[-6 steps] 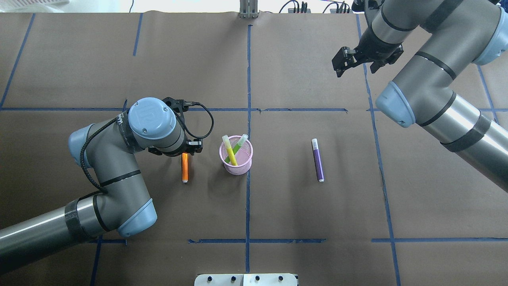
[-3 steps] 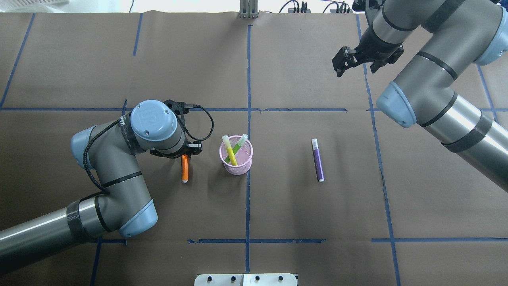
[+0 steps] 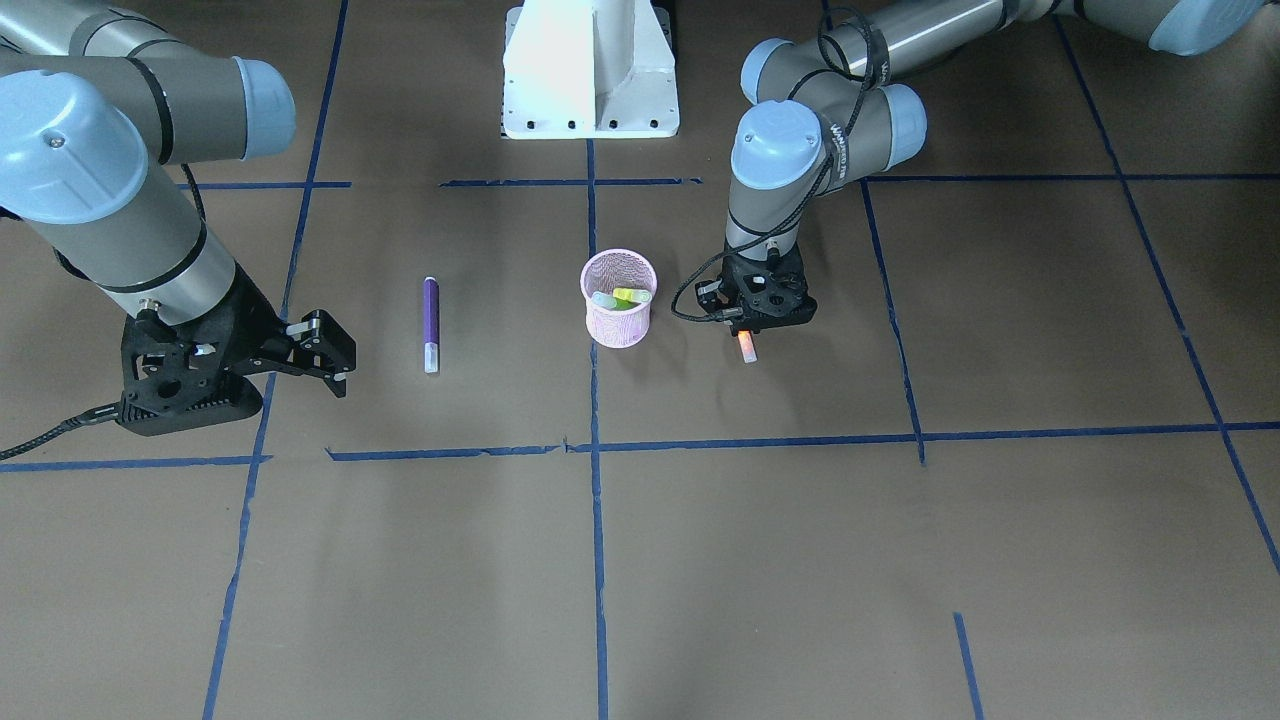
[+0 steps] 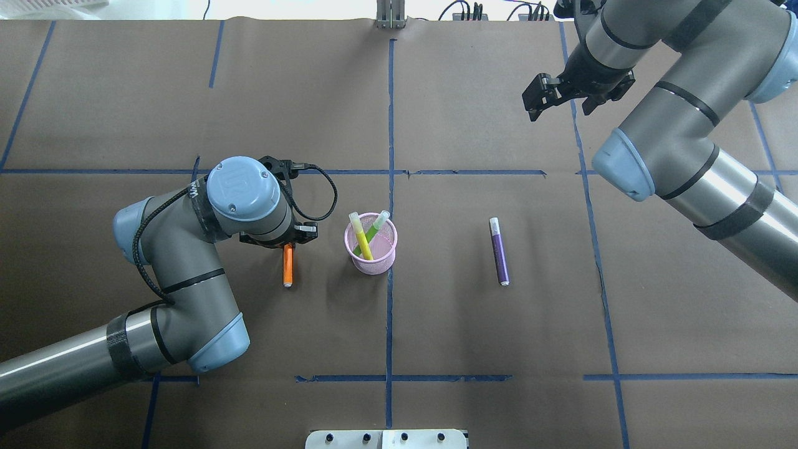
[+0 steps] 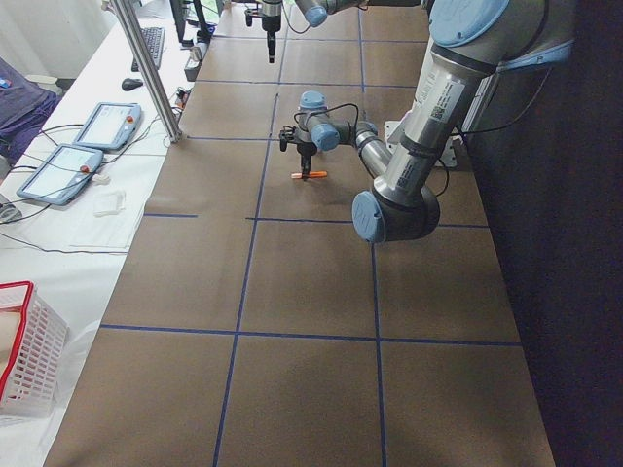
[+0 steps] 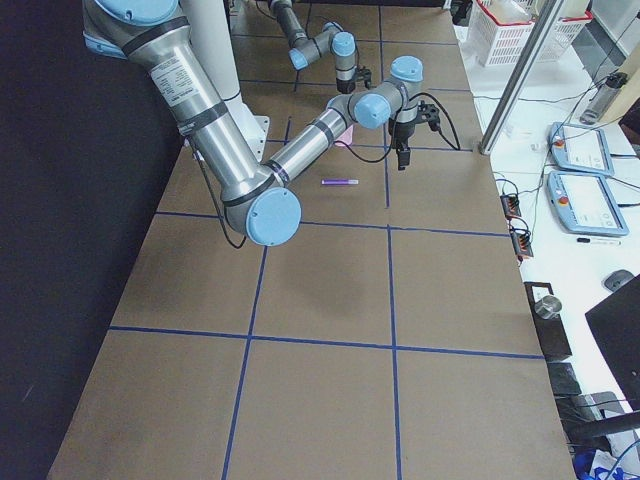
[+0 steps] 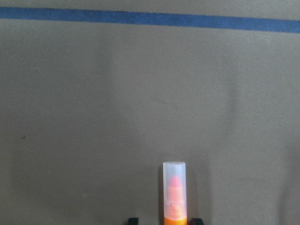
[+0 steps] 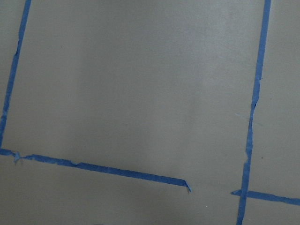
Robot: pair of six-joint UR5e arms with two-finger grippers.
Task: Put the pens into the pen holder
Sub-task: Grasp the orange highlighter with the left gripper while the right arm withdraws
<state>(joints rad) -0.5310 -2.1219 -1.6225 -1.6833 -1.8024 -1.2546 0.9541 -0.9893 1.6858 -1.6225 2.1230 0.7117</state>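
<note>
The pink mesh pen holder point(image 4: 374, 267) point(image 3: 618, 325) stands near the table's middle with a green pen point(image 4: 376, 226) and a yellow pen point(image 4: 361, 242) leaning in it. The orange pen point(image 4: 288, 267) point(image 7: 174, 187) lies just left of the holder. My left gripper point(image 4: 289, 244) point(image 3: 748, 335) is down over its cap end, jaws closing on it. The purple pen point(image 4: 499, 251) point(image 3: 431, 322) lies alone to the holder's right. My right gripper point(image 4: 540, 100) point(image 3: 325, 358) is open and empty, far behind the purple pen.
Blue tape lines point(image 4: 390, 125) grid the brown paper table cover. The white robot base plate point(image 3: 590, 70) sits at the robot's edge. Tablets point(image 5: 97, 126) and a white basket point(image 5: 24, 360) lie off the table's end.
The left arm has shifted slightly and the gripper has settled onto the orange pen, which moved a little left. The right arm has barely moved.
</note>
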